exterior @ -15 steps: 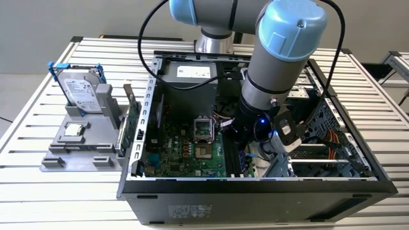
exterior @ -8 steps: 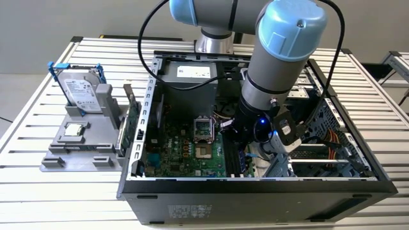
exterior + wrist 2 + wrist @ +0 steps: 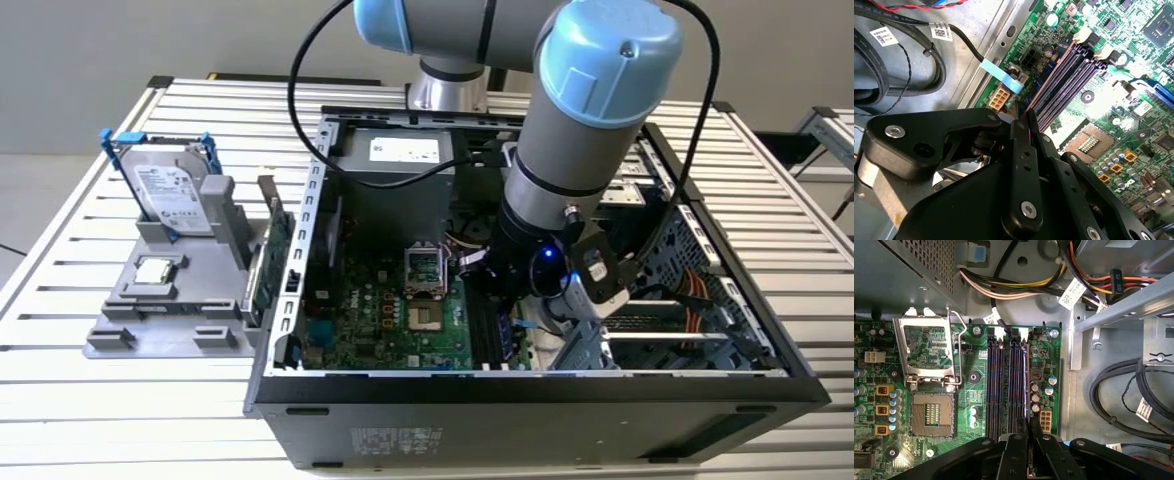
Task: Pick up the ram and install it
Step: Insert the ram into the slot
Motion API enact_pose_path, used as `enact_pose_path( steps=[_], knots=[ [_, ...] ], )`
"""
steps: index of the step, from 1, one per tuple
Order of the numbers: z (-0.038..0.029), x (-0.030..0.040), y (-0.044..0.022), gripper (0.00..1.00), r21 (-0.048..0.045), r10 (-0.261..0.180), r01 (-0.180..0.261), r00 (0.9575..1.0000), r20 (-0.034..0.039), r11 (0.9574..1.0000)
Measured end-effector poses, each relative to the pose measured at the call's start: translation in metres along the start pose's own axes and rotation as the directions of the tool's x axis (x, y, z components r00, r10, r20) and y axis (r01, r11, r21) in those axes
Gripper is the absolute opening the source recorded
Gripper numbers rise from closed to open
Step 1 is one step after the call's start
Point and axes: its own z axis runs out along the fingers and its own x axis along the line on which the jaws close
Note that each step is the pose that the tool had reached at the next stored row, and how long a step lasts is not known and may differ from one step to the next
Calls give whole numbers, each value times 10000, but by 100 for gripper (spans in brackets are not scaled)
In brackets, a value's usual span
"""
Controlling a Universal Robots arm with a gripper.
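While the arm reaches down into the open computer case (image 3: 534,385) at the centre of the exterior view, the gripper (image 3: 1028,432) has its black fingers (image 3: 1021,150) pinched together on the ram (image 3: 1026,385), which shows edge-on as a thin dark line running up from the fingertips over the outermost of the black memory slots (image 3: 1004,385) on the green motherboard (image 3: 971,405) — whether it is seated or just above the slot I cannot tell. As a judgement, the stick is light and stiff but thin and fragile, with delicate chips and contacts, so it is best held by its long top edge, as here, and kept square to the slot. Room is tight: capacitors (image 3: 1035,399) and a white connector (image 3: 1044,416) sit just beside the slots, and cable bundles (image 3: 1124,390) lie nearby. Outside the case, a ribbed metal table (image 3: 80,400) carries a hard drive (image 3: 171,195) in a grey stand at the frame's left.
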Motion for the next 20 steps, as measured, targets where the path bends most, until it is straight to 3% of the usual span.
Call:
enact_pose_path(
  steps=[20],
  knots=[
    [0,0,0,0,0,-5,5,10000,0,10000]
  ],
)
